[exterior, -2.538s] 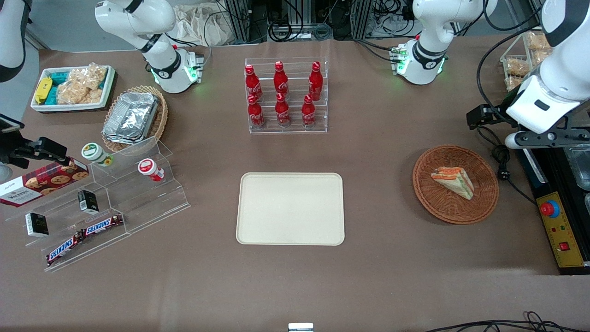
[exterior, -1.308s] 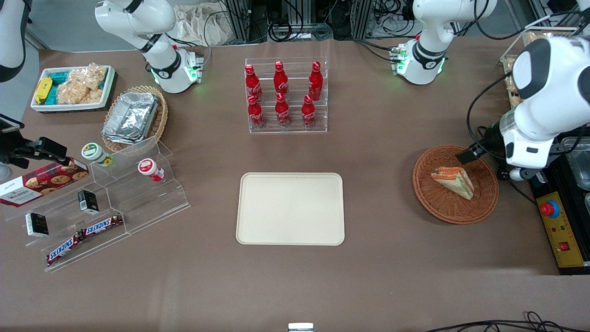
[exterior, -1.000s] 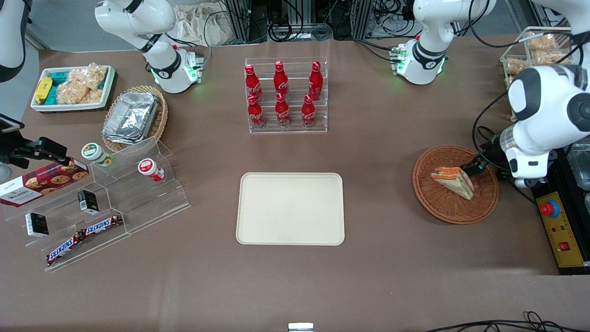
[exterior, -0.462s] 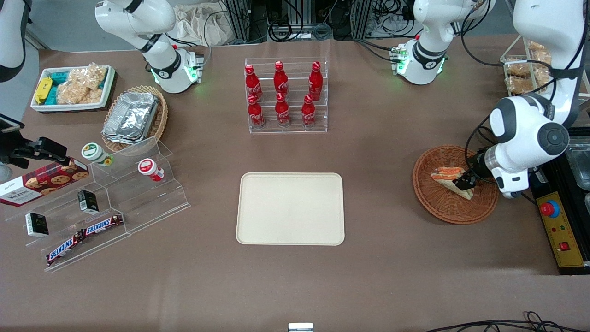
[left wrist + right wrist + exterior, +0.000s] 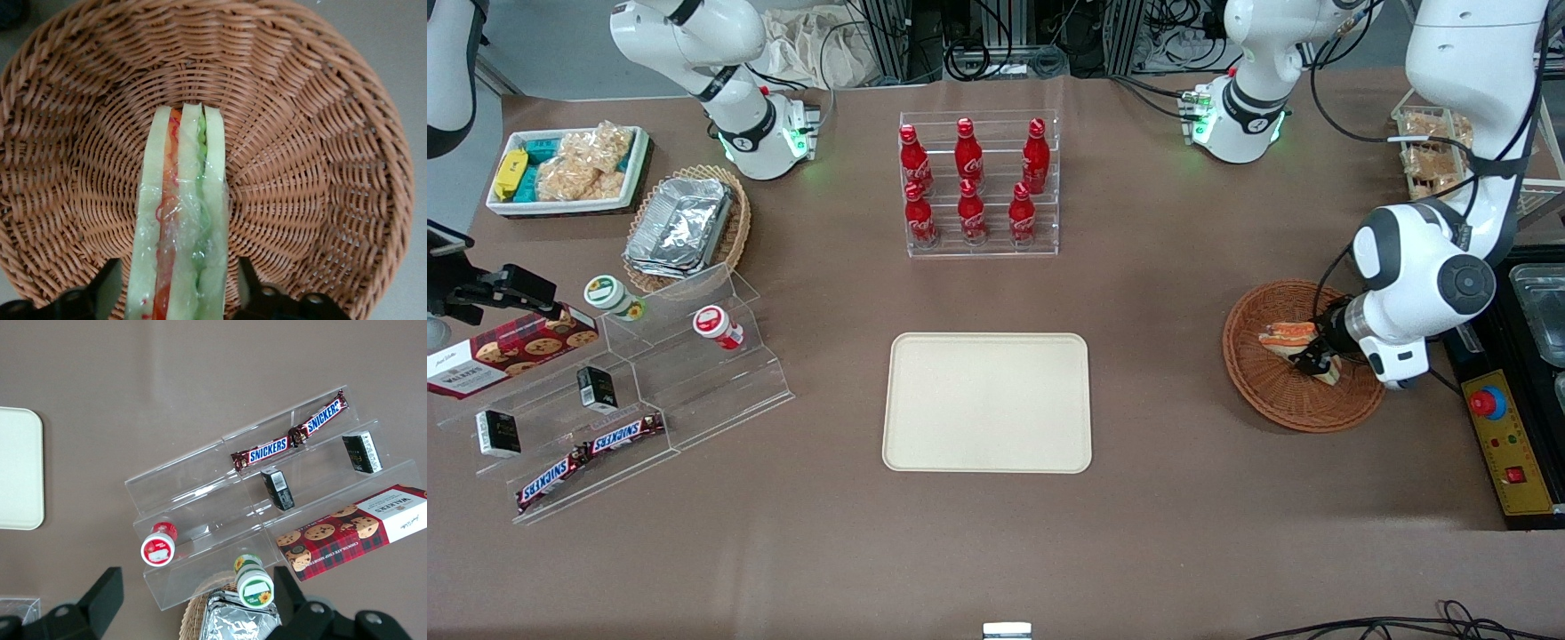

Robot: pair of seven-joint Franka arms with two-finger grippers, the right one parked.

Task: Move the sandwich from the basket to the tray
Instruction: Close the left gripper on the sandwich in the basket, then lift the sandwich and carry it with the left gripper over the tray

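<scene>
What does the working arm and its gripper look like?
The left arm has glossy white rounded shells with dark grey joint caps and bands, and black cables run along it. Its base shows a green light. The gripper, low over the sandwich in the basket, is black, with two dark fingers set either side of the sandwich, apart.

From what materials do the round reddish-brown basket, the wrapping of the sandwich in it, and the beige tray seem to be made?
The round reddish-brown basket looks like woven wicker: braided strands, slight sheen. The triangular sandwich seems wrapped in thin clear plastic film, shown by shiny wrinkles. The flat cream-beige tray is smooth and matte, probably plastic, though I cannot be sure. The left arm's gripper is down in the basket, open, one finger on each side of the sandwich.
</scene>
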